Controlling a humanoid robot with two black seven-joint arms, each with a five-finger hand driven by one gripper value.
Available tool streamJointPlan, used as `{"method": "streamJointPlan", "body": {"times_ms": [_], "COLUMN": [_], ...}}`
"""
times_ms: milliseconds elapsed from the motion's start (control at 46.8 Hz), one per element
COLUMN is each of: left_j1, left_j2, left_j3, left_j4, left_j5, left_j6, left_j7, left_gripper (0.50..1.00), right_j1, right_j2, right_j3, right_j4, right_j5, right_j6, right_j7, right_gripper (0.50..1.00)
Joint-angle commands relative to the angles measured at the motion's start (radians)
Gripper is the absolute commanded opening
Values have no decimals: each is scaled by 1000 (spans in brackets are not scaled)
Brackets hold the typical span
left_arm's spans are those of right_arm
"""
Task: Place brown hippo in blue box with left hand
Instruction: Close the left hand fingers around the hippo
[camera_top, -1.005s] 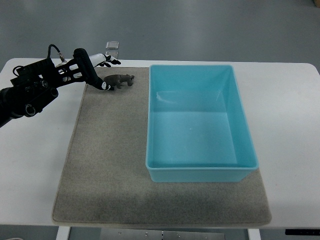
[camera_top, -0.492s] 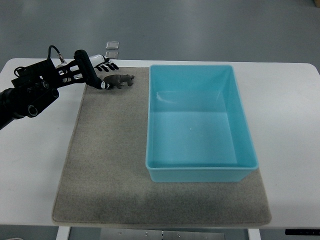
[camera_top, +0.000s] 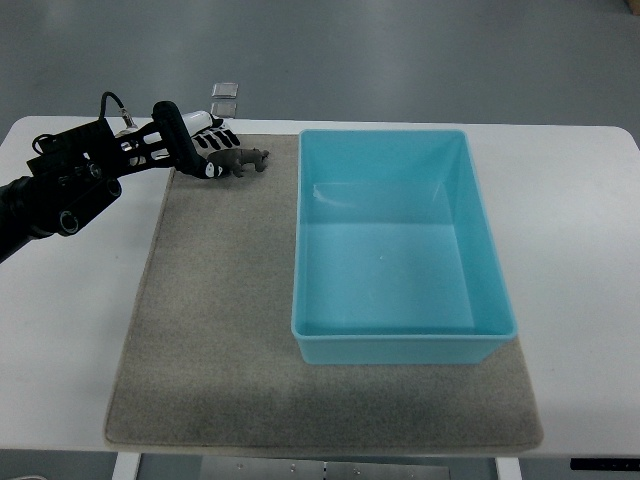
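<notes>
Brown hippo (camera_top: 241, 160), seemingly touching left hand (camera_top: 196, 148)

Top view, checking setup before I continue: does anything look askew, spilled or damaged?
Nothing stands out. The blue box sits upright and empty on the grey mat; the brown hippo stands by the mat's far edge, the left hand beside it.

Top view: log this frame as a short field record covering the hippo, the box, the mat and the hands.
hippo: brown hippo on the grey mat, far-left corner, outside the box
box: blue box, empty, on the mat's right half
left hand: left hand at the hippo's left end, fingers spread around it, grip not yet closed
right hand: not in view
table: white table
</notes>
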Motion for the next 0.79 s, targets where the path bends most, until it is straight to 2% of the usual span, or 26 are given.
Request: {"method": "streamJointPlan", "body": {"times_ms": [0, 193, 342, 513, 620, 770], "left_j1": [1, 1, 3, 3, 2, -2], "left_j2": [0, 0, 0, 0, 0, 0], "left_j3": [0, 0, 0, 0, 0, -1], "left_j4": [0, 0, 0, 0, 0, 0], "left_j5": [0, 0, 1, 0, 0, -3], "left_j6": [0, 0, -2, -3, -6, -17], "left_j7": [0, 0, 0, 2, 2, 5], "left_gripper": [713, 705, 626, 585, 506, 500], "right_j1": [0, 0, 0, 0, 0, 0], "right_j2": [0, 0, 0, 0, 0, 0], "right_j3": [0, 0, 0, 0, 0, 0], "right_j4": [0, 0, 0, 0, 0, 0], "right_j5": [1, 1, 0, 0, 0, 0], "right_j6": [-1, -1, 1, 1, 0, 0], "right_j7": [0, 0, 0, 0, 0, 0], "right_gripper": [936, 936, 936, 936, 936, 936]}}
